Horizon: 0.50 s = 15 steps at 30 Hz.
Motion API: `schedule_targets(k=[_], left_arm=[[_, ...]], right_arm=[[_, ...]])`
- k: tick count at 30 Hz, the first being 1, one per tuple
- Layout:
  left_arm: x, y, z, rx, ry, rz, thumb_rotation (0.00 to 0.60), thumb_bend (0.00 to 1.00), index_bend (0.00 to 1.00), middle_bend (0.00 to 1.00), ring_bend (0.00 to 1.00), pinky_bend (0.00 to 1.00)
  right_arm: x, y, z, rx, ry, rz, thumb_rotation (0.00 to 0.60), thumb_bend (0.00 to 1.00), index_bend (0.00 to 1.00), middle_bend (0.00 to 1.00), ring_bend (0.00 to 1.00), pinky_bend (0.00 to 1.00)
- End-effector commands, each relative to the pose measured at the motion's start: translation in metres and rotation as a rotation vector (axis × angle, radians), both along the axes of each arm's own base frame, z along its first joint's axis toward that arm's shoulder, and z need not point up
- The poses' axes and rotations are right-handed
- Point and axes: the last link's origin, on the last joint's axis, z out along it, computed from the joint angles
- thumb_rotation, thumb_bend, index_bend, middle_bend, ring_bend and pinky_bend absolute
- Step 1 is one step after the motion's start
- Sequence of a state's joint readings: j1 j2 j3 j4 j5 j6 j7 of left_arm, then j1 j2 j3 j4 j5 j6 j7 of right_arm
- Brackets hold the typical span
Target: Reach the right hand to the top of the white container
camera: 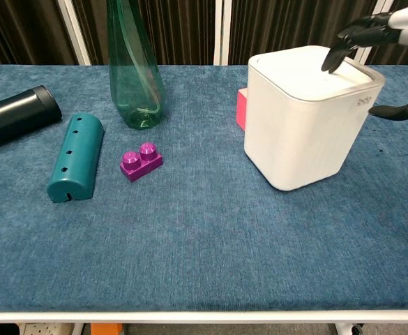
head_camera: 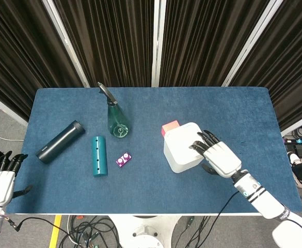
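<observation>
The white container [head_camera: 181, 148] [camera: 303, 118] stands right of the table's middle, a boxy bin with a flat lid. My right hand [head_camera: 217, 156] [camera: 388, 35] hovers over the lid's right edge, palm down and holding nothing. Its dark fingertips [camera: 329, 63] hang just above the lid, fingers apart and bent downward. Whether they touch the lid I cannot tell. My left hand [head_camera: 1, 182] stays off the table's front left corner, fingers apart and empty.
A pink block [head_camera: 169, 127] [camera: 243, 109] sits against the container's far side. Further left are a green spray bottle [head_camera: 116, 119], a purple brick [head_camera: 123, 159], a teal half-cylinder [head_camera: 99, 155] and a black flask [head_camera: 60, 141] lying on the blue cloth [head_camera: 243, 113].
</observation>
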<state>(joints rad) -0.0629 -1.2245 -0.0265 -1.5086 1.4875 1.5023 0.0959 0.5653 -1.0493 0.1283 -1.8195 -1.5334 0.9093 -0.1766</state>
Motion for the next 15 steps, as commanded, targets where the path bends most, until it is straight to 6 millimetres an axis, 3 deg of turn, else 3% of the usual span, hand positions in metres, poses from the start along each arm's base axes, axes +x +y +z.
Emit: schedule_targets(k=[1, 7, 11, 15], left_arm=[[-0.001, -0.001, 0.0, -0.001, -0.002, 0.002, 0.6, 0.0, 0.17, 0.16, 0.03, 0.11], [-0.004, -0.003, 0.0, 0.003, -0.005, 0.009, 0.6, 0.0, 0.17, 0.16, 0.03, 0.11], [-0.003, -0.002, 0.001, 0.007, -0.005, 0.002, 0.6, 0.0, 0.17, 0.16, 0.03, 0.11], [-0.001, -0.002, 0.001, 0.007, -0.004, -0.007, 0.6, 0.0, 0.17, 0.16, 0.03, 0.11]], right_arm=[[-0.002, -0.001, -0.011, 0.031, 0.032, -0.012, 0.6, 0.25, 0.3, 0.33, 0.0, 0.0], [-0.003, 0.001, -0.013, 0.023, 0.038, -0.017, 0.6, 0.25, 0.32, 0.33, 0.0, 0.0], [0.005, 0.0, 0.003, -0.075, -0.046, 0.028, 0.6, 0.25, 0.3, 0.28, 0.0, 0.0], [0.007, 0.002, 0.023, -0.178, -0.118, 0.069, 0.6, 0.25, 0.2, 0.21, 0.0, 0.0]])
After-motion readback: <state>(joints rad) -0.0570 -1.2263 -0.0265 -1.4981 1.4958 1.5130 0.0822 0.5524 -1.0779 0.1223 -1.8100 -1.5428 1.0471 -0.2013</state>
